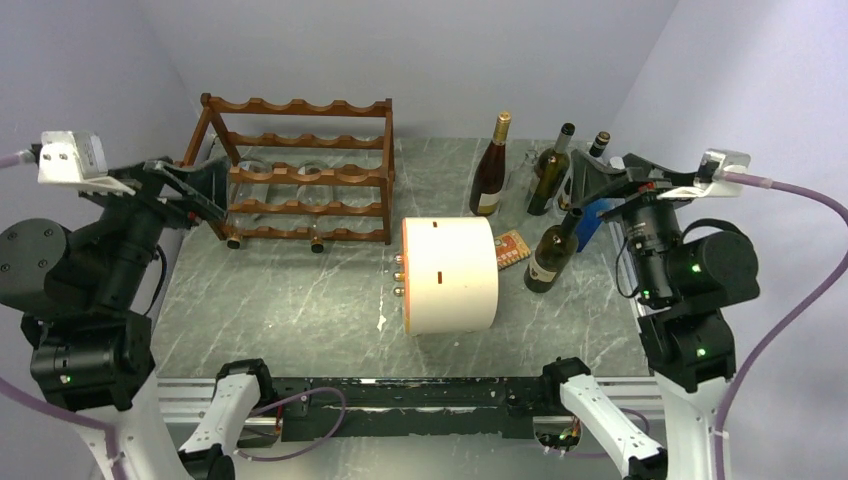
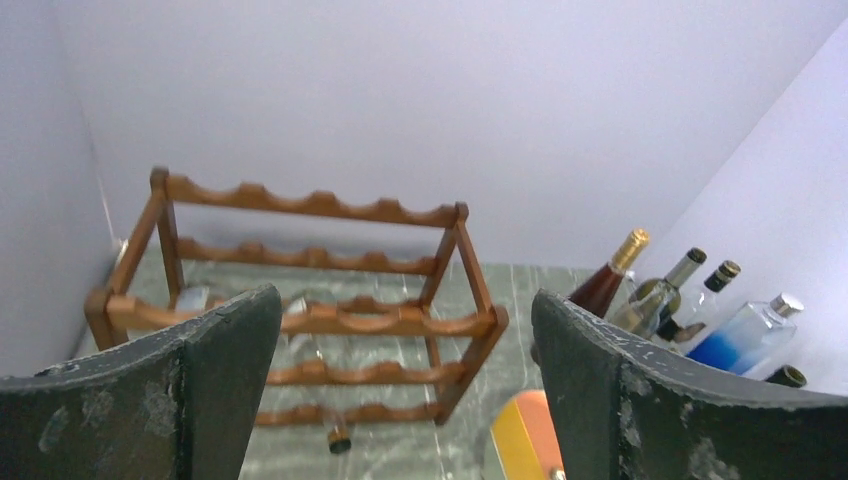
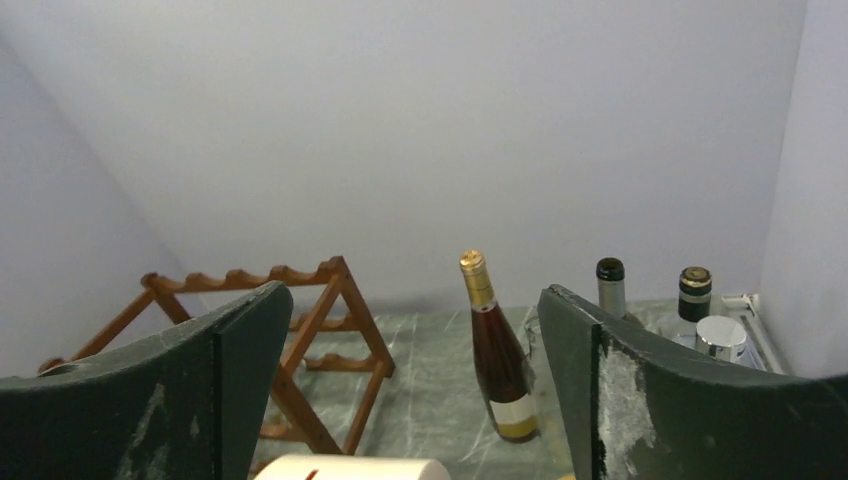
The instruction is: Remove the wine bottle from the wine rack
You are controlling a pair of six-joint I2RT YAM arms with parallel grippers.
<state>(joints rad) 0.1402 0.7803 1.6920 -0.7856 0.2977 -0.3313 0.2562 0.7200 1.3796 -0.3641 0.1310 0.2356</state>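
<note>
Wine rack point(image 1: 300, 170); standing bottles point(image 1: 489, 170) labels illegible; left fingers point(image 2: 200, 390), right fingers point(image 3: 225, 390) spread, empty.

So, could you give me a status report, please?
Left gripper, right gripper open, empty. Bottles lie in wine rack, none gripped. Cream cylinder right of rack, not blocking.

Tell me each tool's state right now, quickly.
The left tool is open, holding nothing.
The right tool is open, holding nothing.

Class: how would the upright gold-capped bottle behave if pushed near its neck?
The gold-capped bottle stands tall on a narrow base, so it would probably tip rather than slide. It looks like glass: likely stiff, slippery, breakable. Fallen, its round body might roll.
</note>
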